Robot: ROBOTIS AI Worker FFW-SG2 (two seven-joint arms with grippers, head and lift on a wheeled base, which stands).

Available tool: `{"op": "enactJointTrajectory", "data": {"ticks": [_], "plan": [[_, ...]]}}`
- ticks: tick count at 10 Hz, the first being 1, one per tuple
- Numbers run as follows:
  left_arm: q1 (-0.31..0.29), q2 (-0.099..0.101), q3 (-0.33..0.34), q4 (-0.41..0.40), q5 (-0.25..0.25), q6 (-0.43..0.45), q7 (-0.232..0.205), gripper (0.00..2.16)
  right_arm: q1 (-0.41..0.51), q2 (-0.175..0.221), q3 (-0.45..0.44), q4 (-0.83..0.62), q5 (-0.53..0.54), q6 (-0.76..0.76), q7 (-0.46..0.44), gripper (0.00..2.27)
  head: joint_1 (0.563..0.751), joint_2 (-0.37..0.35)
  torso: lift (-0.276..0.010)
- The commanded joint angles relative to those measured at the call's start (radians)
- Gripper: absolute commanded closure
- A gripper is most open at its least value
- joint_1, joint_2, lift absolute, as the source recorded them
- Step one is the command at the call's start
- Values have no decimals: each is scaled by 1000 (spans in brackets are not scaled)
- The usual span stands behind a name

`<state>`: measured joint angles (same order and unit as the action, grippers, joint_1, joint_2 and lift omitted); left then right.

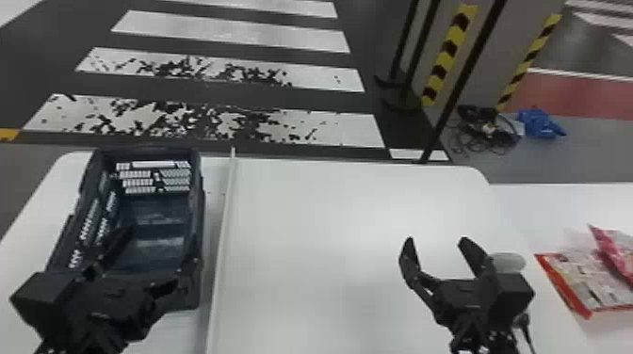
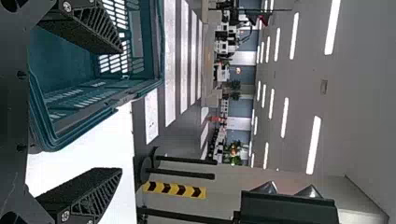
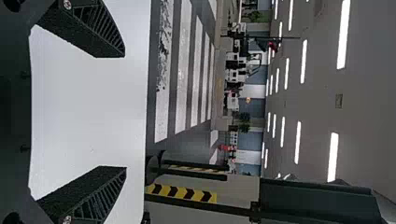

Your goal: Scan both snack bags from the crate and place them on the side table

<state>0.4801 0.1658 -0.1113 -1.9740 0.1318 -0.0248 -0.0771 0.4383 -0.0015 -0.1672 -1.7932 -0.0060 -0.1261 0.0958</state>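
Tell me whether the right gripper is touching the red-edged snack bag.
Apart: in the head view, white tabletop shows between the right gripper and the red-edged snack bag.

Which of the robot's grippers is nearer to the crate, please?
Left. The left gripper is at the near end of the crate, with one finger over it. The right gripper is well off to the crate's right, above the white table.

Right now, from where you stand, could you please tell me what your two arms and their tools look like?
The left arm and right arm are black, each with a boxy black housing at the wrist. The left tool and right tool match: two black, wedge-shaped fingers with slatted sides. A thin dark cable runs by the right wrist.
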Motion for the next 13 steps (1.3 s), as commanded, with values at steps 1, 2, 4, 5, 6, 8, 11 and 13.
{"op": "enactJointTrajectory", "data": {"ticks": [1,2,4,5,6,8,11,13], "plan": [[2,-2,1,-2,-1,0,0,100,-1,2,-3,0,-2,0,1,63,695,-171,-98],[5,-2,4,-3,-1,0,0,100,-1,2,-6,0,-8,-3,-1,63,695,-172,-98],[14,-3,9,-16,-3,0,2,100,0,2,-8,2,-26,-3,1,63,695,-173,-98],[12,-9,9,-17,-4,0,2,100,3,2,-6,2,-26,-7,1,63,695,-173,-98],[14,-12,5,-17,-14,0,2,100,8,2,-5,2,-26,-10,1,63,695,-174,-98],[15,-14,2,-25,-14,0,2,100,10,2,-6,3,-26,-10,1,63,695,-175,-98],[17,-17,1,-31,-18,0,3,100,14,2,-6,5,-28,-13,1,63,695,-179,-98],[20,-18,-1,-31,-24,0,3,100,16,2,-9,8,-37,-22,1,63,695,-181,-98]]}}
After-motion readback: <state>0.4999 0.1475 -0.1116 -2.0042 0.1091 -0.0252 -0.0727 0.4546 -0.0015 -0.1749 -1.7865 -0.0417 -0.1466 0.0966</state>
